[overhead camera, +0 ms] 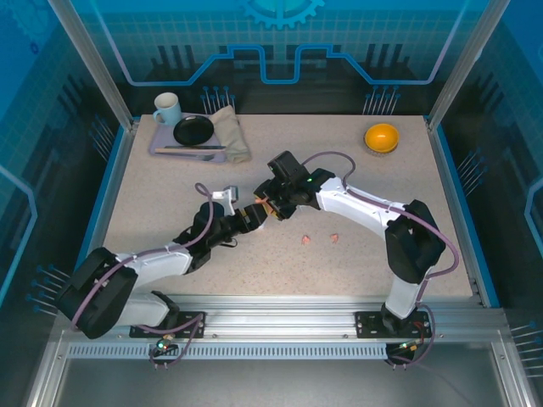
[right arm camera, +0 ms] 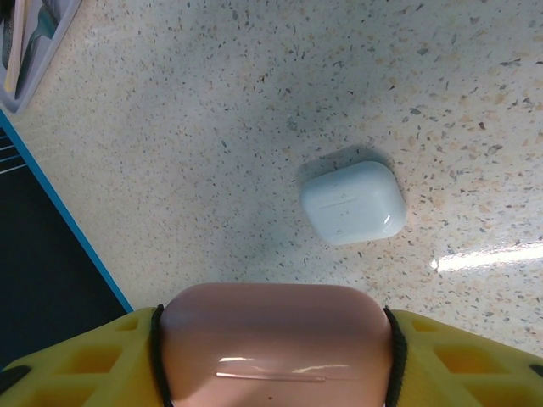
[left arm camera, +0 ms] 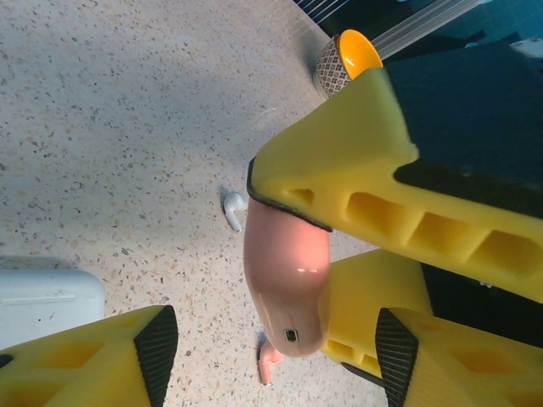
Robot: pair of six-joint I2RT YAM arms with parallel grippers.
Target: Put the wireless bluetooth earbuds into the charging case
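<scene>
The right gripper (right arm camera: 276, 360) is pinching a pink case (right arm camera: 276, 335) by its sides. The left gripper (left arm camera: 276, 352) is hanging spread around that case's lower end, not touching it. A white earbud (left arm camera: 233, 209) and a pink earbud (left arm camera: 270, 363) are lying on the table (left arm camera: 110, 127) near the pink case, and a white case (right arm camera: 352, 202) is sitting a little apart from it.
</scene>
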